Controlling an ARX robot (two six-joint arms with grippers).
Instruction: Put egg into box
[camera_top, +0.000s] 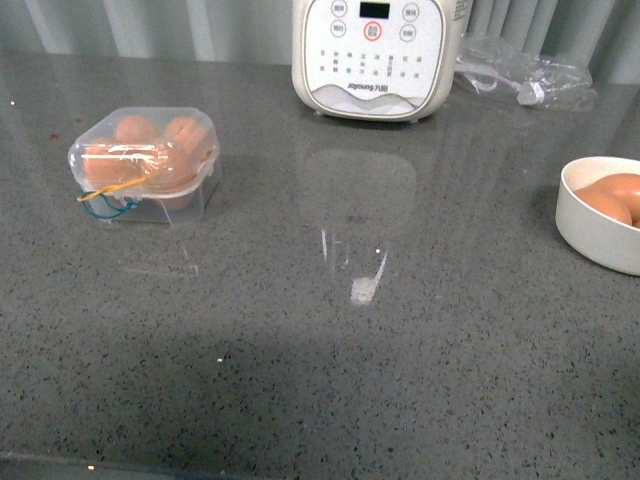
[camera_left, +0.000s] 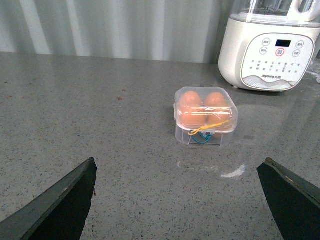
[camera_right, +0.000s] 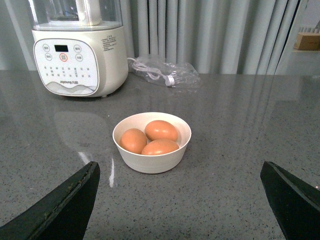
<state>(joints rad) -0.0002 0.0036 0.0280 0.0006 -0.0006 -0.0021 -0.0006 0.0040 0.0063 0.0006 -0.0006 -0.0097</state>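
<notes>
The clear egg box (camera_top: 143, 162) sits on the grey counter at the left with its lid shut, brown eggs inside and yellow and blue bands at its front. It also shows in the left wrist view (camera_left: 205, 116). Three brown eggs (camera_right: 160, 130) lie in a round white bowl (camera_right: 152, 159) at the right; in the front view the bowl (camera_top: 592, 225) sits at the right edge. My left gripper (camera_left: 180, 200) is open and empty, well short of the box. My right gripper (camera_right: 180, 200) is open and empty, short of the bowl. Neither arm shows in the front view.
A white Joyoung appliance (camera_top: 378, 55) stands at the back centre. A crumpled clear plastic bag with a cable (camera_top: 520, 75) lies at the back right. A small white smear (camera_top: 363, 289) marks the counter's middle. Grey curtains hang behind.
</notes>
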